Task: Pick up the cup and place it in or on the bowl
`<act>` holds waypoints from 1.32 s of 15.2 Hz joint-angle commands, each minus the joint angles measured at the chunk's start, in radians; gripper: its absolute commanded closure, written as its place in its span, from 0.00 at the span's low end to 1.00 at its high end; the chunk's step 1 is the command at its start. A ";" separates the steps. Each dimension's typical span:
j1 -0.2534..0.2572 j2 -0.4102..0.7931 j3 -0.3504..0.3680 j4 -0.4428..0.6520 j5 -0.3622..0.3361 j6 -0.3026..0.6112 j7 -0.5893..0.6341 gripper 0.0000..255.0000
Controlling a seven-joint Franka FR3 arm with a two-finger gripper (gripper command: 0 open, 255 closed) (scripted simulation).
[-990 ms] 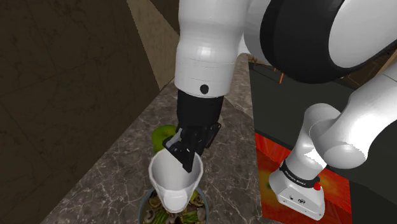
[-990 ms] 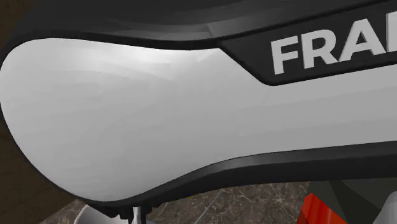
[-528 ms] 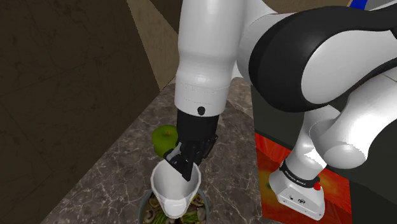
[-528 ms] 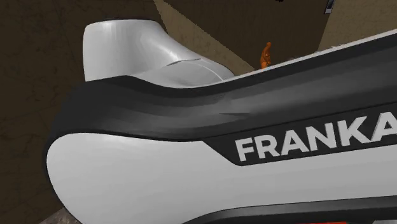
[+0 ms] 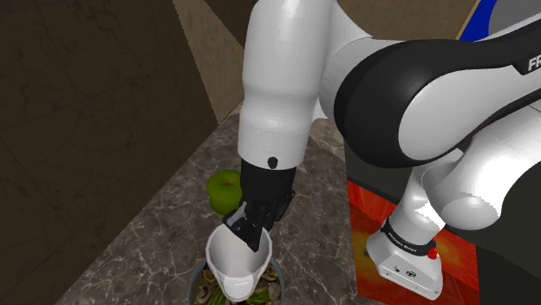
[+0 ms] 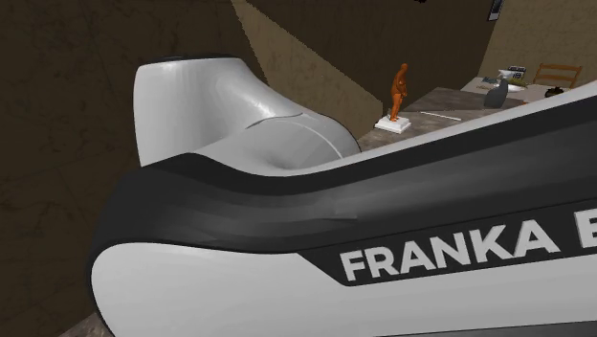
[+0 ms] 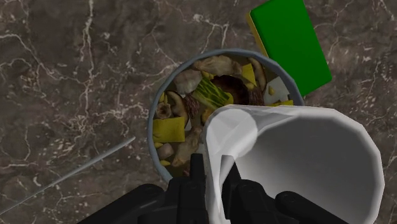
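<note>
A: Item count?
B: 1 white cup [image 7: 299, 165], 1 bowl [image 7: 151, 130], 1 green yellow-edged block [image 7: 289, 44] just beside the bowl.
A: Anything else?
B: 1 orange figurine [image 6: 397, 93]. 1 marble counter [image 7: 76, 76] under the bowl.

The white cup [image 7: 299, 159] hides part of the bowl [image 7: 151, 124].

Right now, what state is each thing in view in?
cup: empty, clasped at its wall, over the bowl.
gripper: shut on the cup.
bowl: upright on the counter, full of food.
apple: resting on the counter.
figurine: standing upright.
green slab: lying flat beside the bowl.
</note>
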State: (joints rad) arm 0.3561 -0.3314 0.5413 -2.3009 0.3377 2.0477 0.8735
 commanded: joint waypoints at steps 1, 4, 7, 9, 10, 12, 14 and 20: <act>0.000 0.002 0.001 -0.002 0.000 0.000 0.000 1.00; 0.000 0.003 0.001 -0.001 -0.001 0.001 0.000 0.00; 0.000 0.004 0.001 0.000 -0.001 0.001 0.001 0.00; -0.001 -0.011 -0.008 0.021 -0.001 -0.035 -0.001 0.00; -0.003 -0.022 -0.018 0.045 -0.004 -0.070 -0.002 0.00; -0.007 -0.037 -0.033 0.090 -0.008 -0.132 -0.002 0.00; -0.007 -0.037 -0.034 0.090 -0.008 -0.132 -0.002 0.00; -0.007 -0.037 -0.034 0.090 -0.008 -0.132 -0.002 0.00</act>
